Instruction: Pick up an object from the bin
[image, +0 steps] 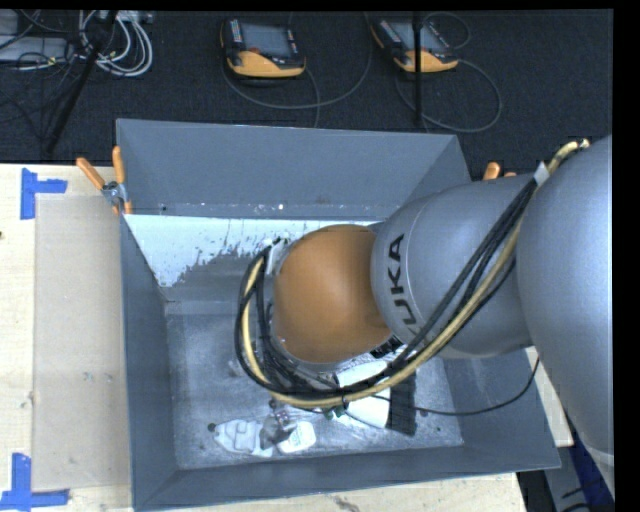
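Item under the gripper (277, 430): a white, lumpy object (243, 436) with grey markings. It lies on the floor of the bin (143, 380), left of centre and close to the near wall. White material shows on both sides of the gripper tip. Whether this is one piece or two cannot be told.

Gripper state: not determinable; the tip is down at the white object, and released or clenched cannot be told.

Count of other contents: one flat white piece (366, 406), partly under the arm, and one black oblong item (402, 410) just right of it.

Clearance: bare floor lies to the left and rear left. The orange wrist cover (325, 295) and looped cables (248, 330) occupy the centre
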